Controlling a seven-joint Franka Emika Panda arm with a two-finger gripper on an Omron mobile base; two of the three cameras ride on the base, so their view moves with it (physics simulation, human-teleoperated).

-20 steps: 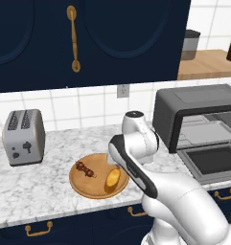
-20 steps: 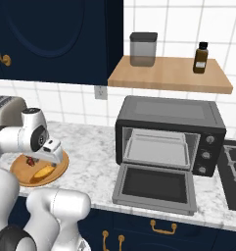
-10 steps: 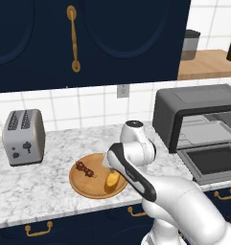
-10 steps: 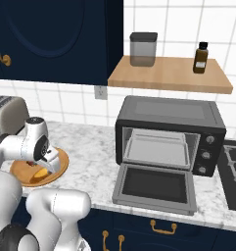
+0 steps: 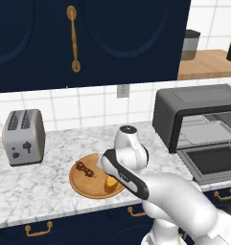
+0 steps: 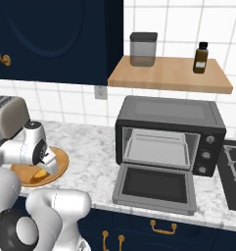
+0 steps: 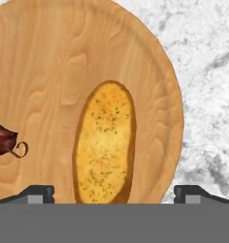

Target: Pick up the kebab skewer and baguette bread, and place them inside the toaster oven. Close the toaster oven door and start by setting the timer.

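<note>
Spread wide and holding nothing, our tool (image 7: pixel 114 192) hung low over the round wooden board (image 5: pixel 88 184), its two dark fingertips (image 7: pixel 37 193) standing on either side of the baguette bread (image 7: pixel 104 149) in the hand view, without touching it. We saw the loaf lying flat on the board, golden with an orange-brown crust, near the board's edge. At the far edge of that same view a dark red chunk of the kebab skewer (image 7: pixel 3 141) showed, with the curled metal end of its stick pointing toward the bread, the two apart from each other.

From the left base view we saw the skewer (image 5: pixel 85 169) lying on the far left part of the board and the bread (image 5: pixel 109 183) on the near right part, partly hidden by the arm. The board sat on the white marbled surface (image 5: pixel 35 186), between the silver two-slot toaster (image 5: pixel 24 137) at the left and the toaster oven (image 5: pixel 198 115) at the right, well apart from both.

In the right base view we found the toaster oven (image 6: pixel 171 127) with its door (image 6: pixel 154 188) dropped fully open and lying flat toward us, the wire rack and tray visible inside, and three knobs down its right side. Above it a wooden shelf (image 6: pixel 171 74) carried a dark lidded canister (image 6: pixel 143 49) and a small brown bottle (image 6: pixel 200 58). A stove top (image 6: pixel 233 179) lay just beside the oven on the right.
</note>
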